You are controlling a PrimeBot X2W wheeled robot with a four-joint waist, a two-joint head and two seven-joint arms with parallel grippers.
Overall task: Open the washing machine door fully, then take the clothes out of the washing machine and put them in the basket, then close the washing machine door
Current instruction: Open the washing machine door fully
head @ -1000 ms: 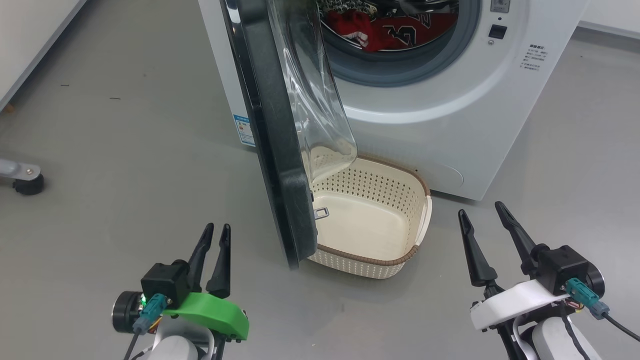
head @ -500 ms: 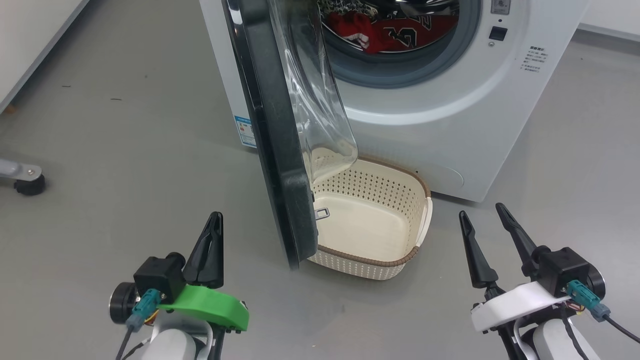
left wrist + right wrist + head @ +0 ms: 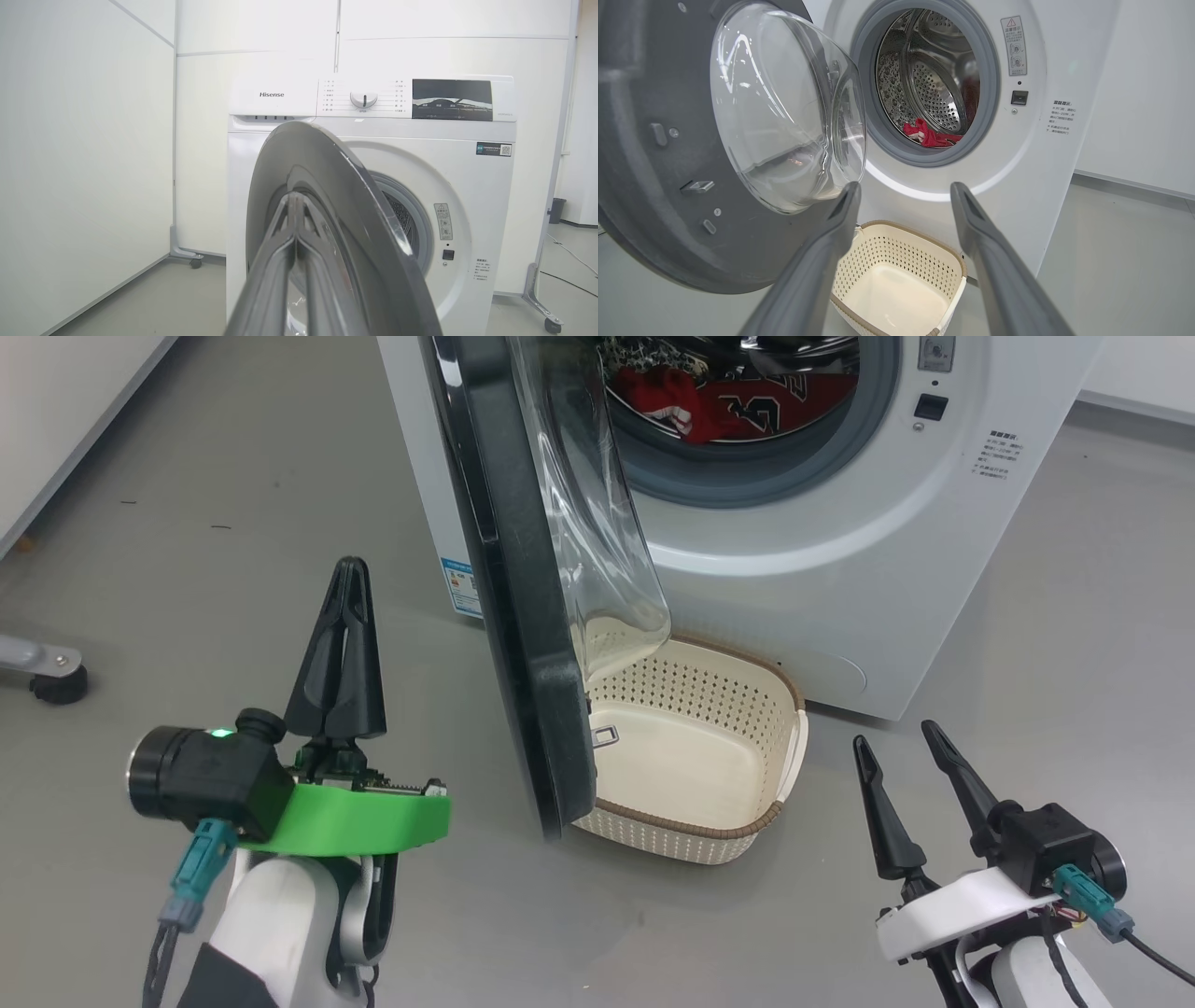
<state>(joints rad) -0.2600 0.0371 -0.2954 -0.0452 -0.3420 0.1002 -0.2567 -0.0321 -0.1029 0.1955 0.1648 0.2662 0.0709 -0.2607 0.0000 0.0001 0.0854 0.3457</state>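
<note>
The white washing machine (image 3: 822,551) (image 3: 467,186) (image 3: 1036,154) stands ahead with its door (image 3: 509,579) (image 3: 327,210) (image 3: 668,200) swung partly out, edge-on in the head view. Red clothes (image 3: 738,406) (image 3: 930,135) lie in the steel drum. The cream basket (image 3: 747,709) (image 3: 896,252) sits empty on the floor below the opening, partly behind the door. My left gripper (image 3: 350,571) (image 3: 295,198) is shut on nothing, raised left of the door's outer face. My right gripper (image 3: 894,733) (image 3: 903,196) stands open at the lower right, short of the basket.
Grey floor (image 3: 233,569) spreads left of the machine. A castor on a metal leg (image 3: 51,683) sits at the far left, and a white wall panel (image 3: 84,163) runs along that side. Another castor leg (image 3: 544,312) stands right of the machine.
My left gripper shut and rose, its fingers now pointing up beside the door's outer face. The right gripper stayed open and barely moved. The camera shifted slightly.
</note>
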